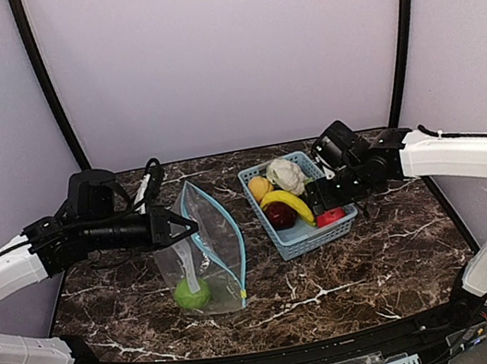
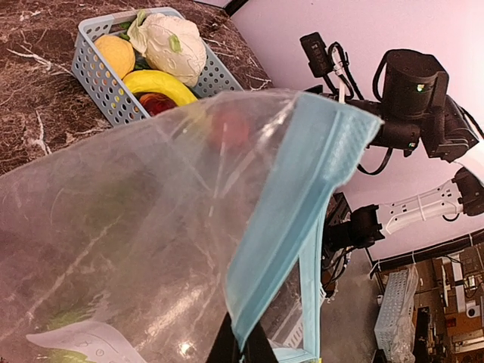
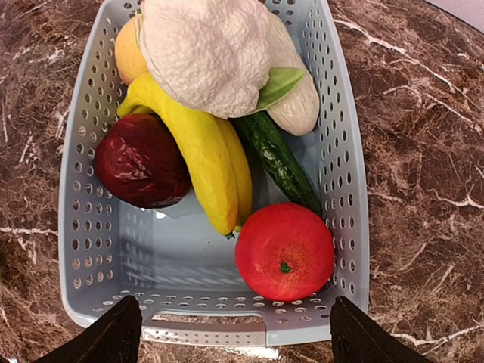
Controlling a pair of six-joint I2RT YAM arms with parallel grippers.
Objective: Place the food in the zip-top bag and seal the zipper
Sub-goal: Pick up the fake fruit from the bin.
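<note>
The dark marble desk [image 1: 379,262] carried the zip-top bag [image 1: 212,243] left of its centre, with the mouth raised and the green apple [image 1: 192,293] lying inside toward the near edge. The left end effector [image 1: 176,226] was clamped on the bag's mouth edge by the teal zipper [image 1: 229,224]. Just to the right, nearer the far edge, the light blue basket [image 3: 76,227] held the cauliflower [image 3: 212,53], banana [image 3: 200,151], cucumber [image 3: 276,155], dark red apple [image 3: 140,162], red apple [image 3: 283,249] and orange [image 3: 128,53]. The right end effector [image 1: 321,199] hung above the red apple with its fingers apart, gripping nothing.
</note>
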